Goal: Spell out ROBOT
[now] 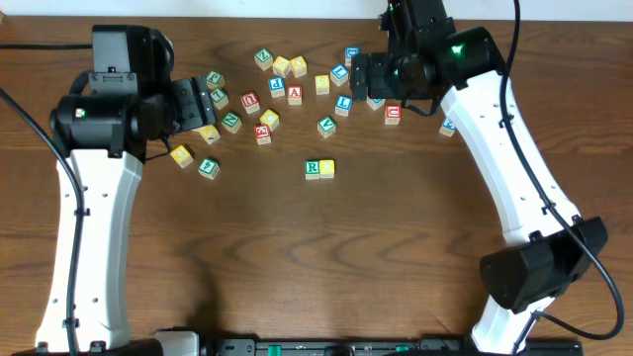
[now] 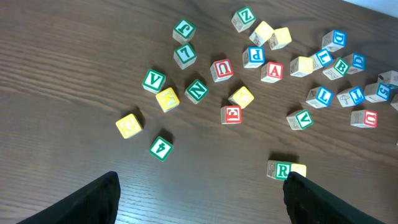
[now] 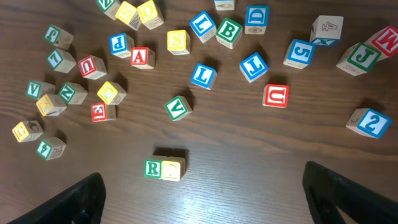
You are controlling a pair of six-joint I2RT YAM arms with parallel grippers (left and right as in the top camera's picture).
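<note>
With R (image 3: 152,168) and a yellow cube (image 3: 173,168) touching on the desk (image 3: 261,143) and right claw (image 3: 202,177) and left claw (image 2: 201,180) both spread wide and empty, the right one should straddle the green-framed B (image 3: 229,30) squarely, clear of neighbouring L (image 3: 202,23) and D (image 3: 256,15).

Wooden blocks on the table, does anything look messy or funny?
Nothing looks broken. The green-framed R wooden cube and a yellow-faced wooden cube sit neatly side by side, alone. The other wooden letter cubes lie scattered beyond them, turned every which way.
</note>
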